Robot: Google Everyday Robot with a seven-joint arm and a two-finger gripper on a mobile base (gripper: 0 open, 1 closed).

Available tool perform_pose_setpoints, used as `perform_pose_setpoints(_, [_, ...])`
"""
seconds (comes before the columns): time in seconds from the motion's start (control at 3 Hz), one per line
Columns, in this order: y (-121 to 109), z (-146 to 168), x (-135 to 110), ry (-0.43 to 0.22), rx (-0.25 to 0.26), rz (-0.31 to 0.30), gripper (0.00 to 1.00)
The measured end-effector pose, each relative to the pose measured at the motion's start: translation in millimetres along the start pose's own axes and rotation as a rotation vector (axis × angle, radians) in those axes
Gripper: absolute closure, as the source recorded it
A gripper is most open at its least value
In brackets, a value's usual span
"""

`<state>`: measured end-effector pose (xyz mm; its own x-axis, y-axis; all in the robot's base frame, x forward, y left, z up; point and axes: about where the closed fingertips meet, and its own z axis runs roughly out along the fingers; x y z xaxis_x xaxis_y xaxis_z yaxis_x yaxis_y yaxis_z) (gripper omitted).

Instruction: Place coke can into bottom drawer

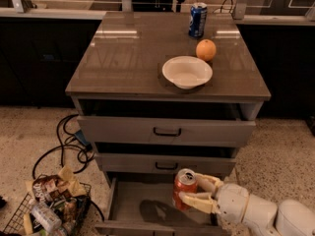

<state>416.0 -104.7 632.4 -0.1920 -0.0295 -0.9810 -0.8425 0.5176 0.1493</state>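
Observation:
The coke can (184, 189) is red with a silver top and stands upright in my gripper (196, 191), whose cream fingers (199, 202) are shut on its right side. The white arm reaches in from the lower right. I hold the can just above the open bottom drawer (128, 200), a pulled-out grey tray with a plain floor, below the two upper drawers. The can's shadow falls on the drawer floor under it.
The cabinet top (128, 53) carries a white bowl (187, 72), an orange (205, 49) and a blue soda can (198, 19). The two upper drawers have black handles (167, 132). A wire basket of snack packets (47, 208) and black cables (69, 146) lie on the floor at the left.

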Motion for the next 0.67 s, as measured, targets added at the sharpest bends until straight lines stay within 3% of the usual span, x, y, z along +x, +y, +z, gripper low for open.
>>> perform_pose_setpoints(0.33, [12.5,3.6,64.2,-0.048,-0.079,0.007,1.0])
perform_pose_setpoints(0.67, [12.5,3.7,64.2,-0.048,-0.079,0.007,1.0])
